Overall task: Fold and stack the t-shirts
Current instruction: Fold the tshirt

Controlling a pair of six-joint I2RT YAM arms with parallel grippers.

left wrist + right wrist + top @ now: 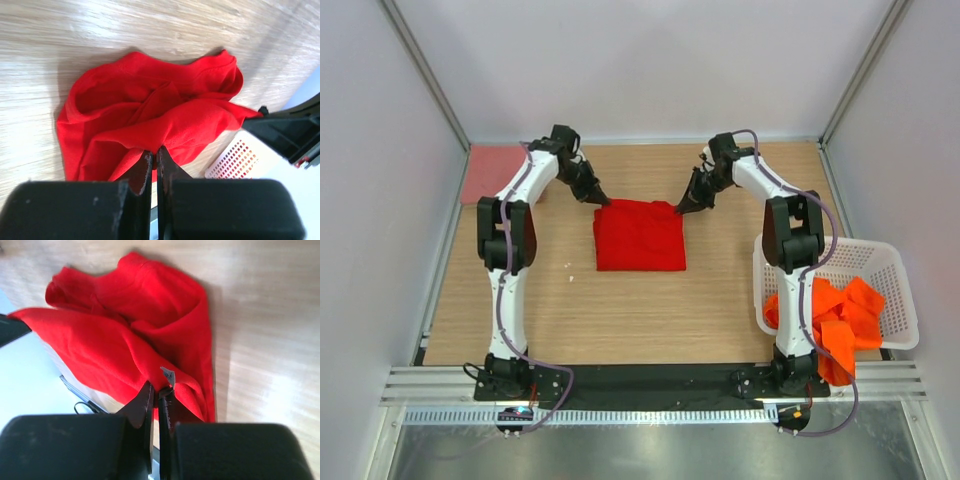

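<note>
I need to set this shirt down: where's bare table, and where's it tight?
Free: the near table strip between the red shirt and the near edge; also beyond the left claw and right claw. Crowded: pink shirt in the far-left corner, basket of orange shirts at right.

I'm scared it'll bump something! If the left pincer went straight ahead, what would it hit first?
The red t-shirt: the left pincer is pinching its edge, and more cloth lies right ahead.
</note>
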